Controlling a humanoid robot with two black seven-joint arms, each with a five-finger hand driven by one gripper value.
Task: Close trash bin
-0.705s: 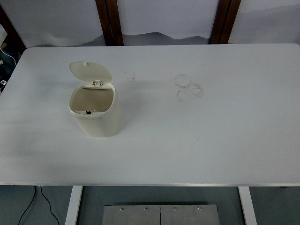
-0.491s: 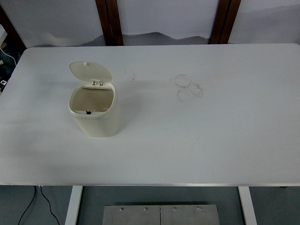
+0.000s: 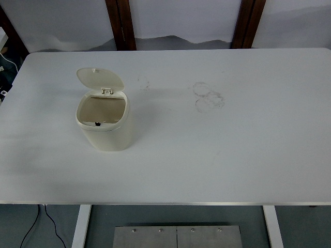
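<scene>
Currently neither hand is showing, so their state can't be told. Bin (image 3: pixel 104 124) is sitting left of centre on the table (image 3: pixel 232 155), lid (image 3: pixel 100 78) standing open, hinged at the far side. Left arm is likely entering nearer; lid needs pushing down toward the near edge.

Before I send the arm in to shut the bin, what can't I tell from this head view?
- Both hands: out of frame, so hand state unknown.
- Trash bin bottom: its front rim and the shadow inside hide the floor.
- Lid hinge: too small to judge.
- Black latch on the front rim: too small to read.
</scene>
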